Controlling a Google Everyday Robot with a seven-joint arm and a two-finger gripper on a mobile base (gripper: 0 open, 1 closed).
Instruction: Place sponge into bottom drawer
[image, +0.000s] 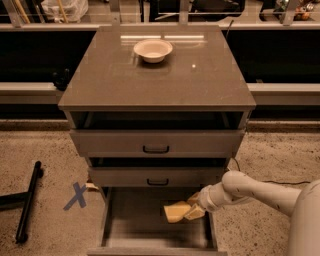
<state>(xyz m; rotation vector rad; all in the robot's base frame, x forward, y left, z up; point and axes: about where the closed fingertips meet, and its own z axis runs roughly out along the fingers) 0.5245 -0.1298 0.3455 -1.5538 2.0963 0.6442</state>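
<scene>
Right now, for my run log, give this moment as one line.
pincer: shut on sponge | place: over open bottom drawer | bowl: on cabinet top

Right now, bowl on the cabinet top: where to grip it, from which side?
Probably pinch the bowl at its near rim, coming from above: it stands upright and open, and its thin wall suits a finger each side. The gripper is low over the bottom drawer, shut on the sponge.

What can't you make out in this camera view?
Whether the sponge, held by the gripper over the bottom drawer's right side, touches the drawer's floor: the viewing angle hides any gap.
Insides of the two upper drawers: in shadow.
The arm beyond its elbow: cut by the right edge.
</scene>
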